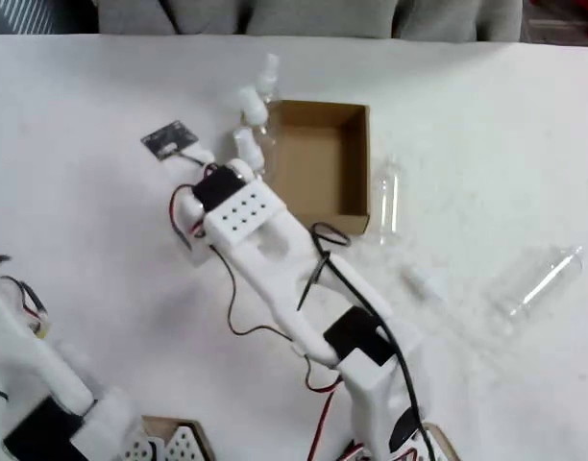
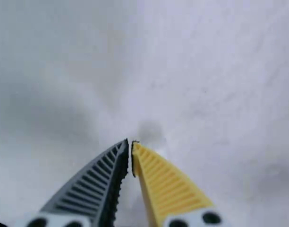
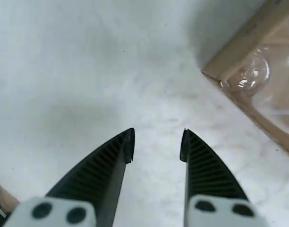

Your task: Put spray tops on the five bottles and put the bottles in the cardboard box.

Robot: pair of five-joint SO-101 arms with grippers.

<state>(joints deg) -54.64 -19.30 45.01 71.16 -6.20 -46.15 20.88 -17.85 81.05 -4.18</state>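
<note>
Several clear plastic bottles with white spray tops (image 1: 251, 120) lean together at the left wall of the open brown cardboard box (image 1: 323, 182). The right wrist view shows the round base of one clear bottle (image 3: 248, 73) inside a corner of the box (image 3: 243, 35). Just beside the box's right wall, an uncapped clear bottle (image 1: 388, 197) lies on the white worktop (image 1: 486, 125). A second uncapped bottle (image 1: 542, 279) lies well apart to the right, with a small white spray top (image 1: 424, 281) between the two.

The right end effector (image 3: 156, 142) hangs over bare worktop near the box corner, its dark fingers spread apart and holding nothing. The left end effector (image 2: 131, 149), one finger grey and one yellow, has its tips together over bare worktop, gripping nothing.

The task looks partly done, and capping a loose bottle seems the likely next step. One arm should pin the bottle's body so it cannot roll while the other lines the spray top up with the neck before pressing. No writing is legible on the box or bottles.
</note>
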